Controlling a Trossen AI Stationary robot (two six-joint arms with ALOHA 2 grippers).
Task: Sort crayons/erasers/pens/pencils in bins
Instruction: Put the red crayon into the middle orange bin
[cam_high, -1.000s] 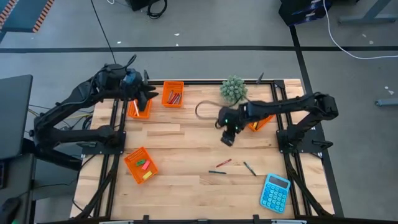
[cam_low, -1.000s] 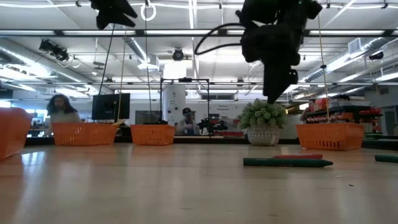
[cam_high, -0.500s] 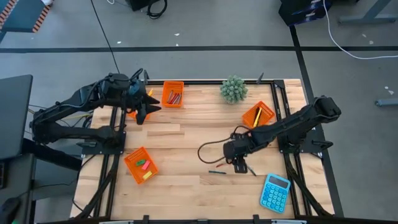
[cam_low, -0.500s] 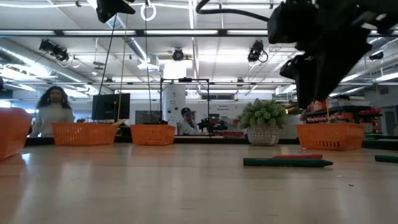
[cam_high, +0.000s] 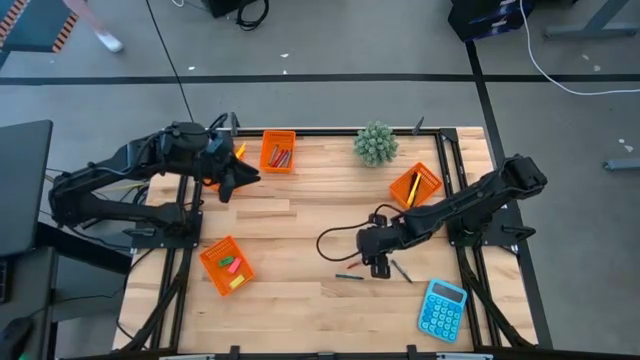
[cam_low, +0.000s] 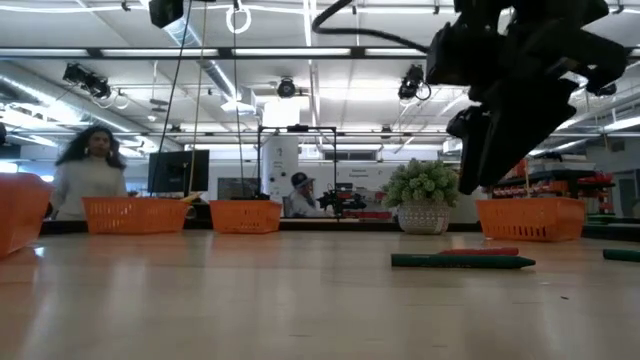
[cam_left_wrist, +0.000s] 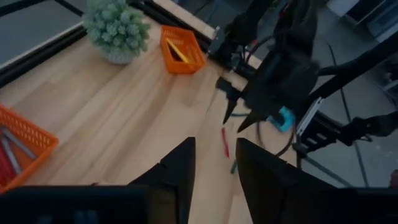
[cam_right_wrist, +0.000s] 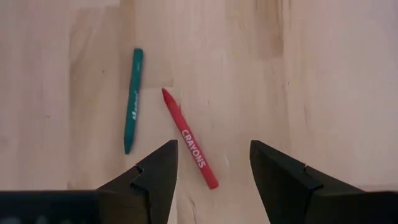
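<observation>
A red crayon (cam_right_wrist: 189, 139) and a green crayon (cam_right_wrist: 132, 101) lie flat on the wooden table at the near middle; they also show in the high view, red (cam_high: 358, 261) and green (cam_high: 349, 276). A grey stick (cam_high: 401, 270) lies to their right. My right gripper (cam_right_wrist: 213, 171) is open and hovers just above the red crayon, one finger on either side, touching nothing; it also shows in the high view (cam_high: 378, 262). My left gripper (cam_high: 235, 177) is open and empty above the far-left bin (cam_high: 212, 184).
Orange bins stand at the far middle (cam_high: 279, 151), far right (cam_high: 415, 185) with a yellow pencil, and near left (cam_high: 226, 265) with erasers. A potted plant (cam_high: 375, 143) stands at the far edge, and a blue calculator (cam_high: 442, 308) lies near right. A person shows beyond the table (cam_low: 88, 170).
My right gripper has gone from the middle of the table toward the near edge and now stands over the crayons, staying open. My left gripper has shifted a little toward the near edge by the far-left bin. The crayons have not moved.
</observation>
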